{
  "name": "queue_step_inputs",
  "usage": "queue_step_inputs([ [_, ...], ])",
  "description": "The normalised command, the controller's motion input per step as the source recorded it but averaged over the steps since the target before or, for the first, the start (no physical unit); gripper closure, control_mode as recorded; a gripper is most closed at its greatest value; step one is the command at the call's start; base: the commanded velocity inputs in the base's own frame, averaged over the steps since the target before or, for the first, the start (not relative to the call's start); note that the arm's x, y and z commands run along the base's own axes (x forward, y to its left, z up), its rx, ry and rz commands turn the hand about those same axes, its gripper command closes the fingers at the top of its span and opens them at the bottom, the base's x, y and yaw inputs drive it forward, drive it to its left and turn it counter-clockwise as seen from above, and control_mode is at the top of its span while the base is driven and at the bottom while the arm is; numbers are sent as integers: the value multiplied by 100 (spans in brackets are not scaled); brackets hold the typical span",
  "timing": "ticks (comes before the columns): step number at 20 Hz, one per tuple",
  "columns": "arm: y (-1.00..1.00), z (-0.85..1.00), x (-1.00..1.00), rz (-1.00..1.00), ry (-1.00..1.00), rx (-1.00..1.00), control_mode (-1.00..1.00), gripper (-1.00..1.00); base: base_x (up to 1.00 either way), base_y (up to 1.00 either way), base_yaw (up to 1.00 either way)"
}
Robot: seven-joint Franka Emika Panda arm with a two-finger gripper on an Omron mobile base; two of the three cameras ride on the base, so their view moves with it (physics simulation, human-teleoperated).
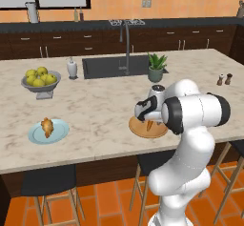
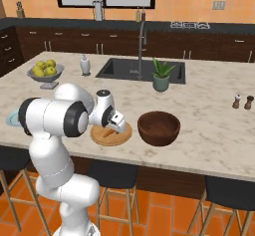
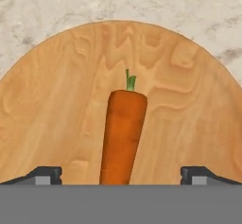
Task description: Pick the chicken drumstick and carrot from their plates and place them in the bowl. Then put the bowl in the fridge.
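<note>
Hovering low over the wooden plate, the gripper points down at the carrot, which lies flat in the middle of that plate. In the hand view the two dark fingertips stand wide apart, one on each side of the carrot, with bare wood between each tip and the orange body; the jaws are fully spread and grip nothing. The carrot's short green stub points away from the hand.

The wooden plate sits near the front edge of a pale marble counter. Just to its right in the right base view stands the dark brown bowl, close beside the plate but not touching.

Well to the left along the same front edge, the blue plate carries the drumstick, a golden-brown lump lying on it. Farther back on the left stands a grey footed bowl of yellow-green fruit. A sink and a small potted plant lie at the far side of the counter.
</note>
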Motion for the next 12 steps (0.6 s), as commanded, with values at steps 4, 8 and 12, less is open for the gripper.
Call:
queue_step_inputs([
  [4,0,-22,38,0,4,-6,-100,-100,0,0,0],
  [8,-2,-26,16,0,0,0,-100,-100,0,0,0],
  [12,-1,-37,1,0,0,0,-100,100,0,0,0],
])
